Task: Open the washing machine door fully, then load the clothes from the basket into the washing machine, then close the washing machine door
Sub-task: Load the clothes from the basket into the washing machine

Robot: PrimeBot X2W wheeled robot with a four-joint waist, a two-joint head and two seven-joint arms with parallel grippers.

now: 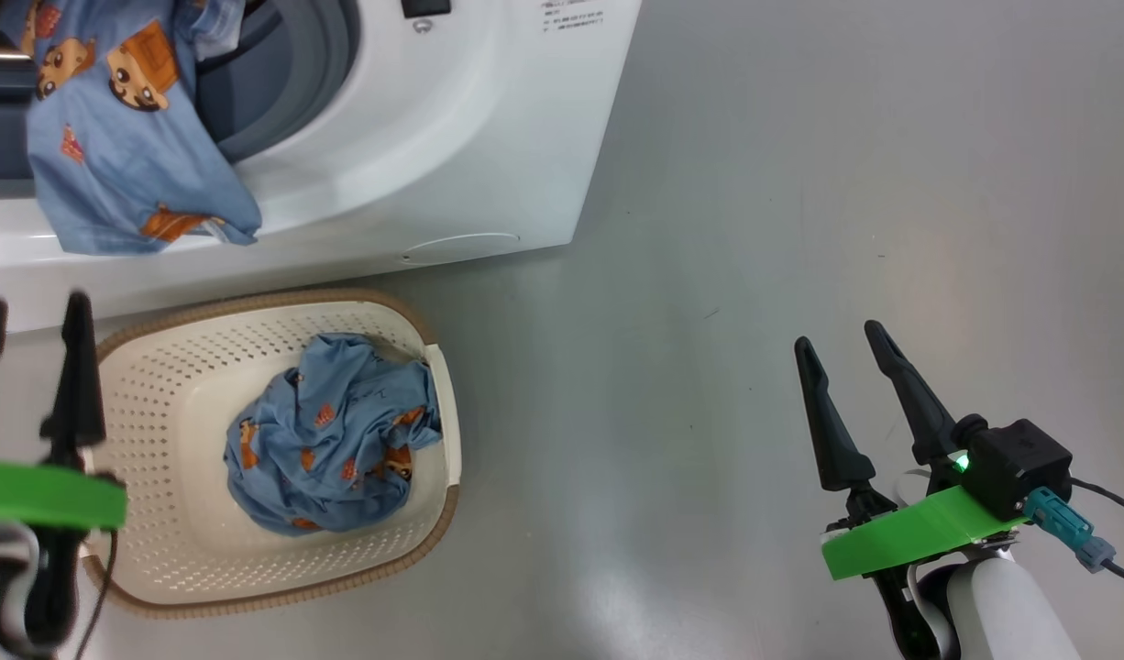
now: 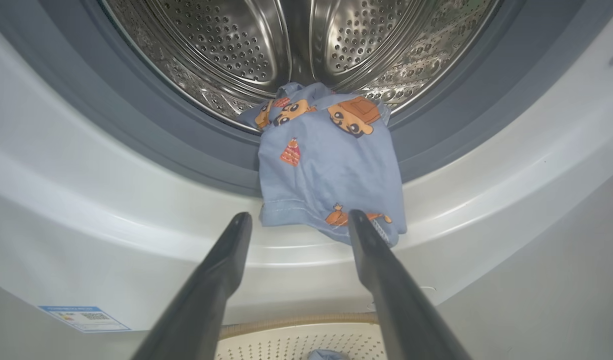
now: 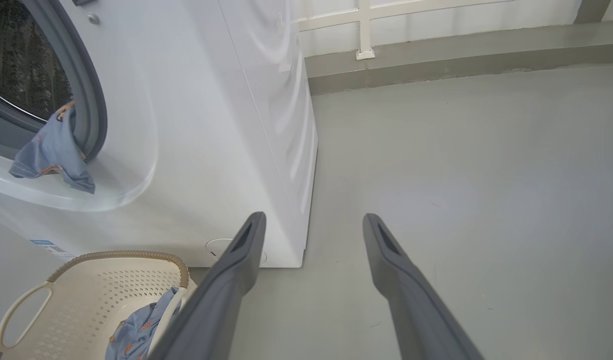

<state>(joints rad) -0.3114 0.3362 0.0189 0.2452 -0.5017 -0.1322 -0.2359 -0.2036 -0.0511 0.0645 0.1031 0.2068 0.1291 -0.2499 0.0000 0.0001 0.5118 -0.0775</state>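
Observation:
The washing machine [image 1: 452, 137] stands with its mouth uncovered; its door is out of view. One light blue printed piece of the clothes [image 2: 331, 170] hangs out of the steel drum [image 2: 296, 40] over the grey gasket [image 2: 136, 115] and the white front, also seen as clothes [image 1: 113, 156]. A second blue bundle [image 1: 328, 440] lies in the basket [image 1: 159, 385] on the floor before the machine. My left gripper [image 2: 300, 216] is open, its tips just below the hanging hem, holding nothing. My right gripper [image 1: 837, 335] is open over bare floor to the right of the basket.
Grey floor [image 1: 800, 183] stretches to the right of the machine. A low wall ledge [image 3: 461, 55] runs behind it. The round service flap [image 1: 461, 247] and a blue label [image 2: 84, 318] sit low on the machine's front.

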